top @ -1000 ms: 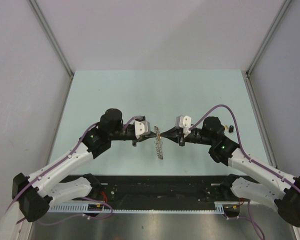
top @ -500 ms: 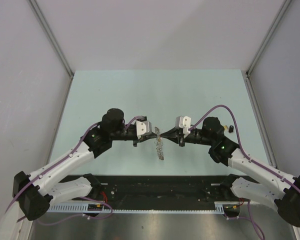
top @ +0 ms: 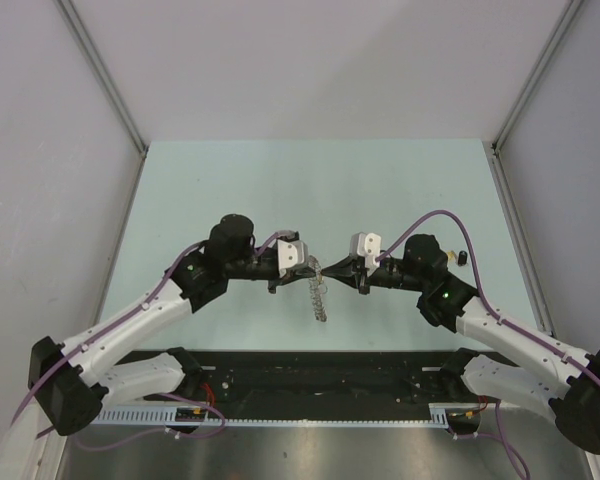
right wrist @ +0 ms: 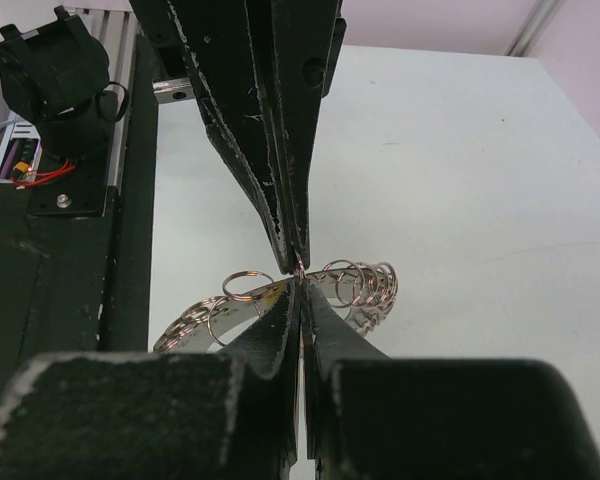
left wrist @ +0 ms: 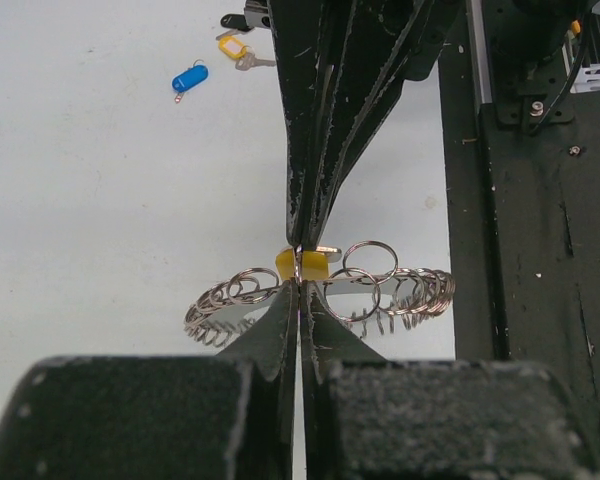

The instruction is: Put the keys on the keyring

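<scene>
The keyring point(top: 320, 296), a large silvery ring strung with several small rings, hangs between my two grippers above the table. My left gripper point(top: 310, 271) is shut on the keyring's band point(left wrist: 395, 290). My right gripper point(top: 327, 270) meets it tip to tip and is shut on a yellow-headed key point(left wrist: 313, 266) at the ring; its short silver blade sticks out sideways. The ring also shows in the right wrist view point(right wrist: 365, 285), under the right gripper point(right wrist: 298, 282). A blue key point(left wrist: 190, 78), a yellow key point(left wrist: 232, 47) and a black key point(left wrist: 236, 20) lie loose on the table.
The loose keys lie by the right arm's elbow, near the table's right edge point(top: 463, 258). The black base rail point(top: 320, 375) runs along the near edge below the grippers. Grey walls enclose the table on three sides.
My left gripper has edged a little to the right toward the right gripper. The hanging keyring has shifted slightly with it. The right arm has stayed nearly still.
</scene>
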Available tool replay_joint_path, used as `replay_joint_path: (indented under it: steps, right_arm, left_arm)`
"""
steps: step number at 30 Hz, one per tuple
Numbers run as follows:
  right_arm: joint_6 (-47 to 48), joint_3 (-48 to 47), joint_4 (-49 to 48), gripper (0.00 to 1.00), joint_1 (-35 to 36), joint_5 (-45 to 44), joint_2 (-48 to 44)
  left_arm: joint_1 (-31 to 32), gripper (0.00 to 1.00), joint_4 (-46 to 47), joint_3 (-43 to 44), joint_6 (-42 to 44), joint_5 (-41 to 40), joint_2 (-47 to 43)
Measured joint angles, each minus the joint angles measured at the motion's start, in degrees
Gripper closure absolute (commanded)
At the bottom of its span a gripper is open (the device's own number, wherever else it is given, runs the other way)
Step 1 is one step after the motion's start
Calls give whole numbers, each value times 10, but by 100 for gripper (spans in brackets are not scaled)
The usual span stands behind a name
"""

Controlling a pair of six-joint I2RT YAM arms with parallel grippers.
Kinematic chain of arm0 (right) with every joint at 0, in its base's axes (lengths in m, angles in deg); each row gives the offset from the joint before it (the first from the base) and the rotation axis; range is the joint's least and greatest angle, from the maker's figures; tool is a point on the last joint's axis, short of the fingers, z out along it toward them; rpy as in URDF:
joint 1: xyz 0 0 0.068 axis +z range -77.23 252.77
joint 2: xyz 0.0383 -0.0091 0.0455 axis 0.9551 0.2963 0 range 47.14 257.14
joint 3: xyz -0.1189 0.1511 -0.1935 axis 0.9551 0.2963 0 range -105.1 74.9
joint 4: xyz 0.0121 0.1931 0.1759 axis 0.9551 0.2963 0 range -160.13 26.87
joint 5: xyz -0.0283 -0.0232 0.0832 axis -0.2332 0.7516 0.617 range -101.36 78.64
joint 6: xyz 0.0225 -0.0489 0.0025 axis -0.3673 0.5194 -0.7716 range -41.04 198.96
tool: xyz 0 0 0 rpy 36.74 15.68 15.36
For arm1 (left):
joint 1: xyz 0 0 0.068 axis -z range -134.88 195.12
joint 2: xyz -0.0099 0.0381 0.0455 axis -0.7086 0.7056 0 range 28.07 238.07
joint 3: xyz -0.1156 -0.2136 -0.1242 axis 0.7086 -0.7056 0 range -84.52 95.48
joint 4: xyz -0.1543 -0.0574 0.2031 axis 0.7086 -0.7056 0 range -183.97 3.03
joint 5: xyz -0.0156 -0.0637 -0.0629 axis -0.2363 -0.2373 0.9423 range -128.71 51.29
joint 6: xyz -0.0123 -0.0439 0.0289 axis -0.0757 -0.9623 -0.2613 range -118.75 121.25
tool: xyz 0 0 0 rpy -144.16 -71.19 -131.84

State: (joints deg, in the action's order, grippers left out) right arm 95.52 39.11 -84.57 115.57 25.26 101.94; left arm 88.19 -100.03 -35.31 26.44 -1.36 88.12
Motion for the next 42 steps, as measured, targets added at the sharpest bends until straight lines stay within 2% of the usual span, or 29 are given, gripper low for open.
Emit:
replay_joint_path:
  steps: [20,30,42]
  right_arm:
    - [26,0,33,100,9,-23,0]
    - [25,0,30,75,8,-20,-1]
    - [28,0,42,73,-11,-17,-17]
  left_arm:
    - [11,100,-30,17,3,-28,24]
    - [11,100,-25,16,3,-40,22]
    - [11,100,-22,15,3,-59,12]
